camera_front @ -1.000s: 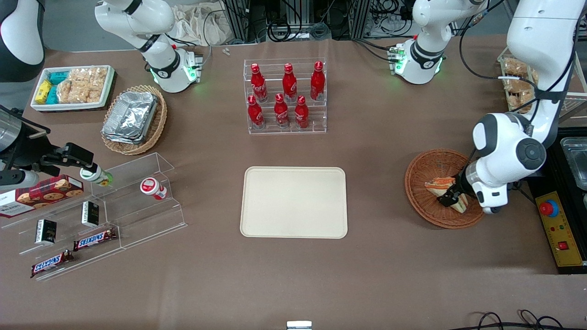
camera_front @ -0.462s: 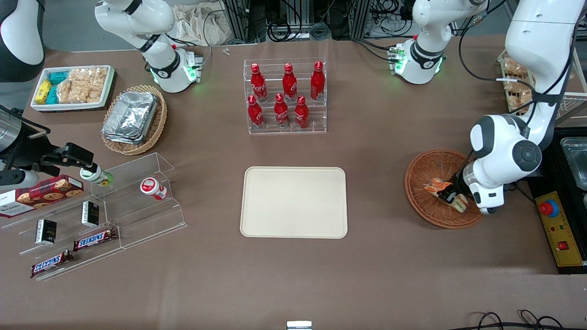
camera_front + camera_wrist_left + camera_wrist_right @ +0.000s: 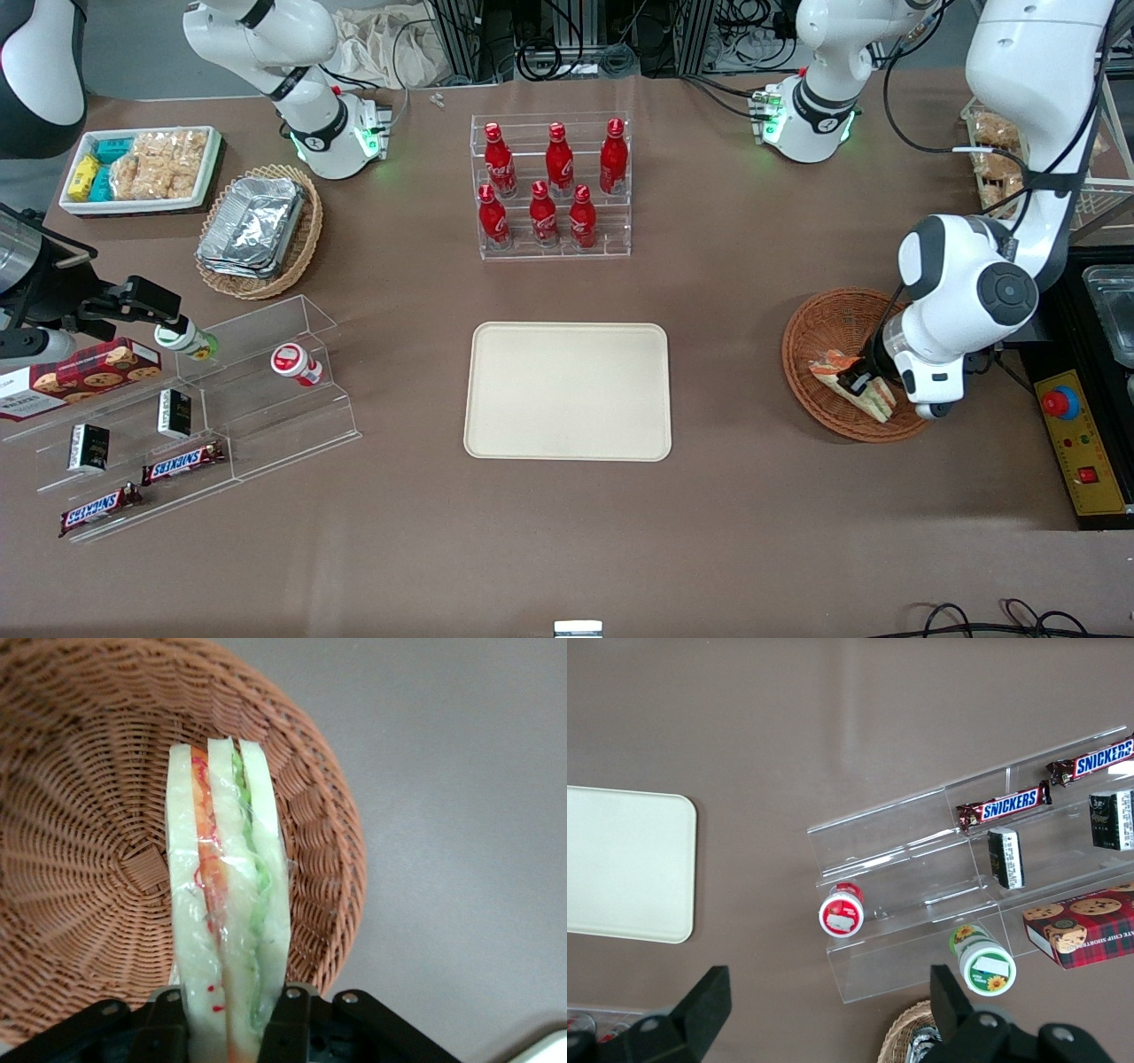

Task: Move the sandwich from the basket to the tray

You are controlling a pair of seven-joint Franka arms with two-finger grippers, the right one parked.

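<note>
— So where is the sandwich (image 3: pixel 226 904) now?
— Over the reddish-brown wicker basket (image 3: pixel 819 341), at the working arm's end of the worktop (image 3: pixel 567 532), wrapped, its layers on edge.
— And the gripper (image 3: pixel 858 383)?
— Above the basket too, its fingers (image 3: pixel 168 1028) clamped on the sandwich's bread sides.
— The cream tray (image 3: pixel 567 390)?
— Mid-worktop, well apart from the basket.
</note>
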